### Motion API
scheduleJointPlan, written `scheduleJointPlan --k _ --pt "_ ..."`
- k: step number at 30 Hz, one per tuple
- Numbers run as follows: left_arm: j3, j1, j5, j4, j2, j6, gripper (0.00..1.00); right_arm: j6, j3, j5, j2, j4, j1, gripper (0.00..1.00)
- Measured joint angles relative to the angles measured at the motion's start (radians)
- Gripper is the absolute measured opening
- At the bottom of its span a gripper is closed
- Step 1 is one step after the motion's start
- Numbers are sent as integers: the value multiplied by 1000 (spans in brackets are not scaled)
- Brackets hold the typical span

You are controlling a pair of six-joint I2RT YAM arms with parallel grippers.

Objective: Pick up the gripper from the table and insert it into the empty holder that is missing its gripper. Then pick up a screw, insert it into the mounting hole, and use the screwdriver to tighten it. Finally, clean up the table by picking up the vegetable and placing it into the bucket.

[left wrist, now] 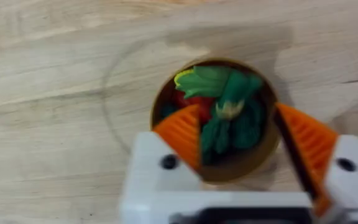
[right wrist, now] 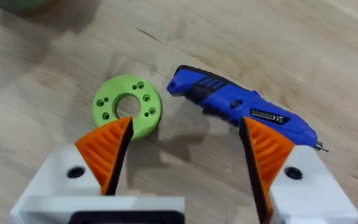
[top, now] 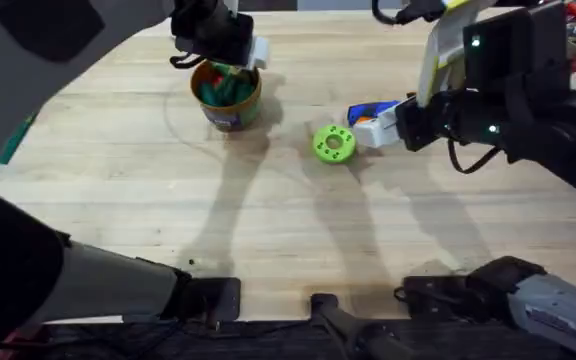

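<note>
Both arms rise dark and large over the wooden bench [top: 268, 220]. Left hand [left wrist: 247, 146] hangs directly above the bucket [top: 226, 97], with its orange pads [left wrist: 182, 134] spread open and holding nothing. Right hand [right wrist: 185, 149] is to the right of the bucket, also open and empty, above the blue screwdriver [right wrist: 241, 106] and the green disc [right wrist: 128, 113]. Inside the bucket lies the vegetable [left wrist: 232, 121], dark green, probably resting on other red and green toy pieces.
</note>
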Motion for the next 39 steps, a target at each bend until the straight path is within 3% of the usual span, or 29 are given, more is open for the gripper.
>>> scheduleJointPlan --k 1,3,9,16,22,30,39 --pt "0 0 0 -4 0 -3 878 0 0 0 0 0 0 987" --pt "0 0 0 -14 -1 0 916 0 0 0 0 -1 0 987" --pt "15 0 4 -98 -65 0 918 0 0 0 0 -88 0 987" --pt "46 0 4 -144 -316 22 918 9 0 0 -4 -100 0 987" --pt "59 0 4 -197 -459 36 918 53 19 0 -105 -100 0 987" --pt "59 0 4 -230 -446 39 920 82 40 0 -292 -80 0 987" --pt "59 0 4 -230 -446 39 920 82 40 0 -292 -80 0 987"
